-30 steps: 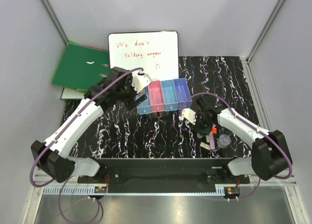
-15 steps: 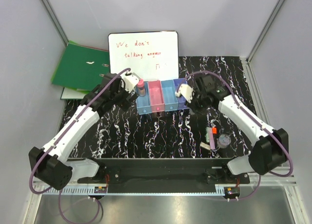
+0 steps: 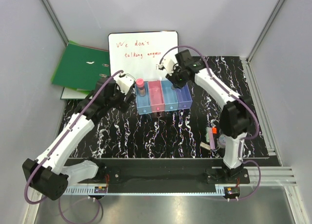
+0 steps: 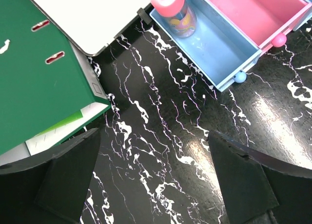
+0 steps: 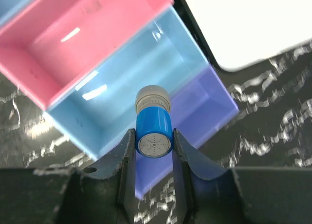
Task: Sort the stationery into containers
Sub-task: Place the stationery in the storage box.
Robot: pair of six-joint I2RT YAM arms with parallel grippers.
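Observation:
The containers, four joined bins, run light blue (image 3: 144,106), pink (image 3: 157,98), light blue (image 3: 169,98), purple (image 3: 185,98). A pink-capped cylinder (image 3: 140,86) stands upright at the far end of the left light blue bin (image 4: 219,48). My left gripper (image 3: 127,91) is open just left of that bin, with nothing between its fingers (image 4: 156,185). My right gripper (image 3: 174,82) hangs above the bins, shut on a blue-capped small tube (image 5: 153,129). The tube hovers over the wall between the second light blue bin (image 5: 122,87) and the purple bin (image 5: 209,107).
A red-and-black marker (image 3: 213,131), a small pink bar (image 3: 212,142) and a clear round pot (image 3: 224,140) lie at the near right. The whiteboard (image 3: 144,51) leans behind the bins. The green ring binder (image 3: 80,65) lies at the back left.
My right arm swung from the near right of the table up over the bins with the tube. My left gripper drew back to the left, leaving the pink-capped cylinder standing in the left bin.

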